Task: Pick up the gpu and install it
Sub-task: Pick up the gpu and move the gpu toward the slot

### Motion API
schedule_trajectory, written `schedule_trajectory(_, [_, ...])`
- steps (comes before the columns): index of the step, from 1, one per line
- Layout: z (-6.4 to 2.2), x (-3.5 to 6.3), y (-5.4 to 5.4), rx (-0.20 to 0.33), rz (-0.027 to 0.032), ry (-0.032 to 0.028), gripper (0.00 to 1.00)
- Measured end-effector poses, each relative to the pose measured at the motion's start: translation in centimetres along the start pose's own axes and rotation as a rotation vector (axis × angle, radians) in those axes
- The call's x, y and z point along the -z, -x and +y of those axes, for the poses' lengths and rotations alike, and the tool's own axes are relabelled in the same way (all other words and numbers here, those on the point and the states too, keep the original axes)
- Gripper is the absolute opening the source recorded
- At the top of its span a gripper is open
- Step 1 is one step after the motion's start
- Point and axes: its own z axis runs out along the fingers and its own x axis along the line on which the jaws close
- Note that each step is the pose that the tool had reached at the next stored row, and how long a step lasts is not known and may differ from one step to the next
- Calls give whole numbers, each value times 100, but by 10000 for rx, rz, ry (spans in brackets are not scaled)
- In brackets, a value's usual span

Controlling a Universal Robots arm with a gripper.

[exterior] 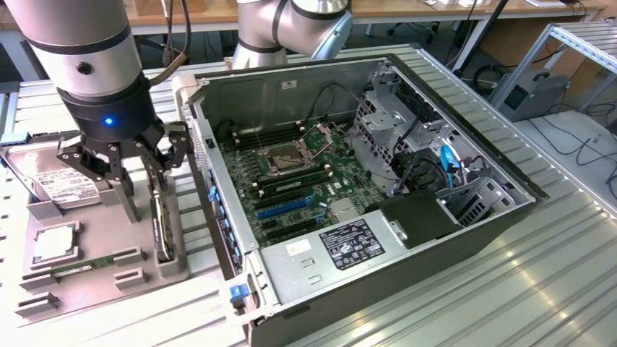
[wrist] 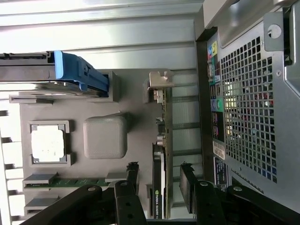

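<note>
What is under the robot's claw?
The gpu, standing on edge in a slot of the gray holder, between the fingers of the open gripper. Its lower edge is hidden down in the slot.

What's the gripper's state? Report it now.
Gripper: open, holding nothing; its fingers straddle the gpu, which stands on edge in the gray holder, without touching it.

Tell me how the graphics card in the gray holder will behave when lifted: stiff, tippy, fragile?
The graphics card looks like a rigid board, so likely stiff. It stands on its thin edge in the gray holder, so it may tip if nudged sideways. Its exposed green board suggests fragility.
</note>
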Motion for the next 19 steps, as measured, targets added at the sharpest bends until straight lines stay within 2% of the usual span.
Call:
schedule_trajectory(11, [-4,-53,7,2,-1,-23,48])
schedule_trajectory(19, [-58,-104,10,1,-2,-22,48])
